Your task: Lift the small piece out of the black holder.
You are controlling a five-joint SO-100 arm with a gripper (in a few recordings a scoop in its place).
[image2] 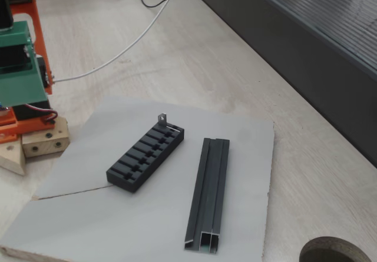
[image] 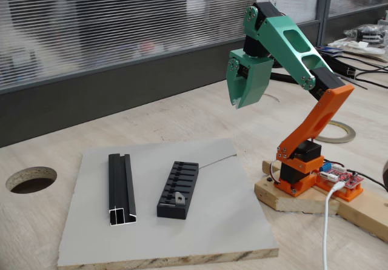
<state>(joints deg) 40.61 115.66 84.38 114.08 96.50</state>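
I see the gripper [image: 237, 102] hanging in the air, far right of the board [image: 230, 221], pointing down, well above and apart from everything on it. Its green fingers sit together at the tips; jaws look closed, with nothing between them and touching nothing.

The holder [image: 176, 190] lies on the grey board, right of the rail [image: 120, 189] in a fixed view, the two near each other but apart. The piece [image: 180, 195] sits in a slot at the holder's near end there.

In a fixed view from the other side, the piece [image2: 163, 120] stands upright at the holder's [image2: 144, 156] far end, holed tab poking above the top. The rail [image2: 209, 192] lies to the right.
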